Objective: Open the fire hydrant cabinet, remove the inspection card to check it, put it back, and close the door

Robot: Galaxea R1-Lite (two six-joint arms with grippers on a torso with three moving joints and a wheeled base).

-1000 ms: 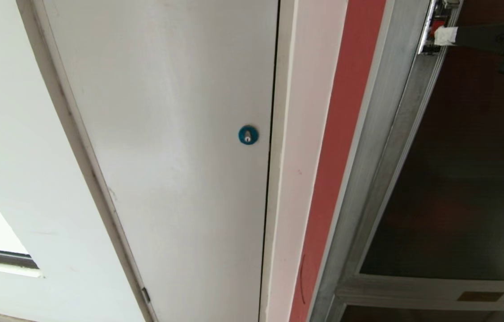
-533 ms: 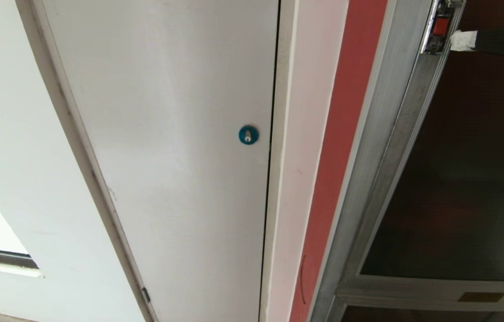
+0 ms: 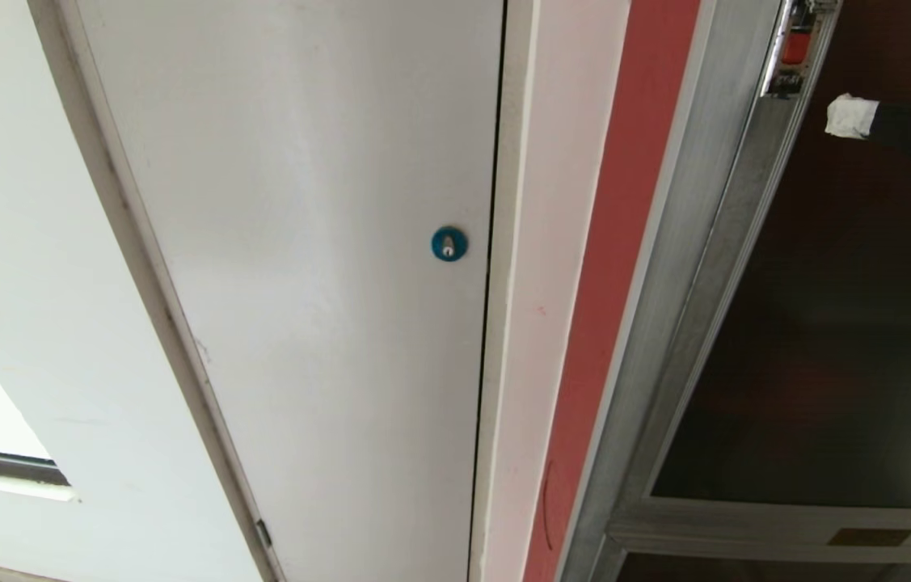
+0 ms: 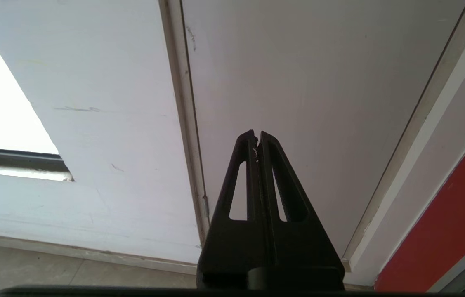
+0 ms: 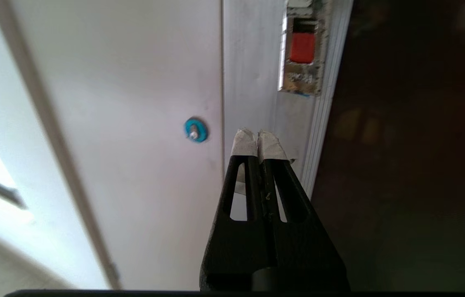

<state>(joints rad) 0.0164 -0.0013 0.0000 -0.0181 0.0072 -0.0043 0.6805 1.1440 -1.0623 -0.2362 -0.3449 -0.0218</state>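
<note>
The right claw – black, white-taped tips clenched on nothing – hangs before the large dark tinted glass door in its silver metal frame, at about four o'clock from the small red latch. The door is shut – the tall silver fire hydrant cabinet unopened. With the tips pressed together, a push could slide off the latch and strike the glass. The left claw, clenched, idles by the plain white door.

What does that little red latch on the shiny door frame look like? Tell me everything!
The red latch is a small red rectangular tab set in a scuffed silver metal plate with a dark slot above it. It sits on the silver frame of the door, beside the dark glass. Nothing touches it: the right gripper, shut, with white-taped tips, hangs below it and apart.
</note>
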